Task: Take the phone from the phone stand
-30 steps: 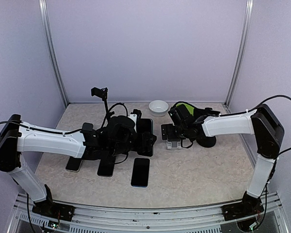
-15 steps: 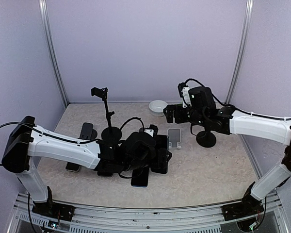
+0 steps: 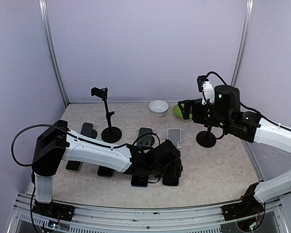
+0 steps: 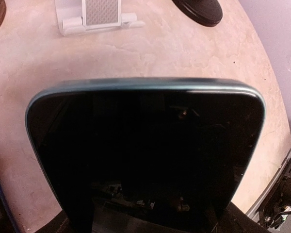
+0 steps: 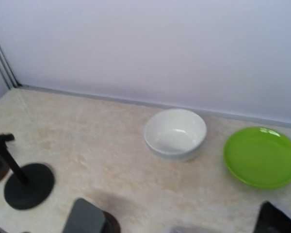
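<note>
The dark phone (image 4: 145, 155) with a teal rim fills the left wrist view and hides my left fingers. From above, my left gripper (image 3: 169, 164) holds this phone (image 3: 170, 175) low over the table, in front of the white phone stand (image 3: 174, 136). The stand is bare and also shows in the left wrist view (image 4: 98, 14). My right gripper (image 3: 185, 110) is raised behind and to the right of the stand, apart from it. Its fingers do not show clearly.
A white bowl (image 3: 158, 107) and a green plate (image 5: 262, 156) sit at the back. A black clamp stand (image 3: 108, 125) is back left and a black round base (image 3: 206, 139) right of the phone stand. Several other phones (image 3: 140, 178) lie along the front left.
My left gripper carried the phone right and forward, away from the stand. My right arm rose and swung right, off the stand.
</note>
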Motion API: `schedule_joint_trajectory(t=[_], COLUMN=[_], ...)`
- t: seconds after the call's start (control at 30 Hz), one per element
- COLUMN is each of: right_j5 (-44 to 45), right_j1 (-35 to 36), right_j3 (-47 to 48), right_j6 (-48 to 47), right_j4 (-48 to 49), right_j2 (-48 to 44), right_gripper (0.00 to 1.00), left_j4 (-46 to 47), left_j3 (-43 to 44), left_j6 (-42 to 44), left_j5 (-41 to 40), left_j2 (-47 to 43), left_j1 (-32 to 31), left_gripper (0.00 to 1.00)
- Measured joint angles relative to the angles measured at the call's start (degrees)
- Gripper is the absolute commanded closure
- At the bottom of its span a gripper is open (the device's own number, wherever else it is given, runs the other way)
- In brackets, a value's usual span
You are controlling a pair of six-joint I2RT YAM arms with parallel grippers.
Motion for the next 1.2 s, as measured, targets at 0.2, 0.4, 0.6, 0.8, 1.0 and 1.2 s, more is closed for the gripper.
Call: schedule_joint_trajectory(t=[0.2,0.4,0.6,0.8,1.0,1.2], right_j5=[-1.0,-3.3,-5.6,-8.1,-11.0,-17.8], right_j1=[-3.1,-8.8,-12.5,-15.5,-19.2,-24.8], right_j3=[-5.3,-8.3,-10.1,-11.3,-11.5,-13.2], right_j6=[-1.4,-2.3,-2.2,-2.1,-2.1,-2.2], right_j4=[-0.9,-0.9,-0.8,-1.0,-1.0,-0.9], right_j2=[-5.3,-11.2,-12.8,-12.8,-12.8,-13.5], right_gripper=[0.0,0.0,0.0,0.0,0.0,0.0], left_j4=[-5.3,-9.4,-14.6,-18.9,-20.4,-18.6], left_j3=[6.7,11.8,17.2,21.2,22.3,21.0], left_j6=[-2.0,-4.1,-6.0,-7.6,-8.2,-5.8], left_j5=[1.5,2.8,2.8,2.4,1.9,2.2], left_j2=[5.7,9.6,12.4,14.6,14.8,14.3], left_j1=[0.0,0.2,0.4,0.5,0.5,0.5], left_gripper=[0.44,0.4,0.26,0.12,0.01,0.01])
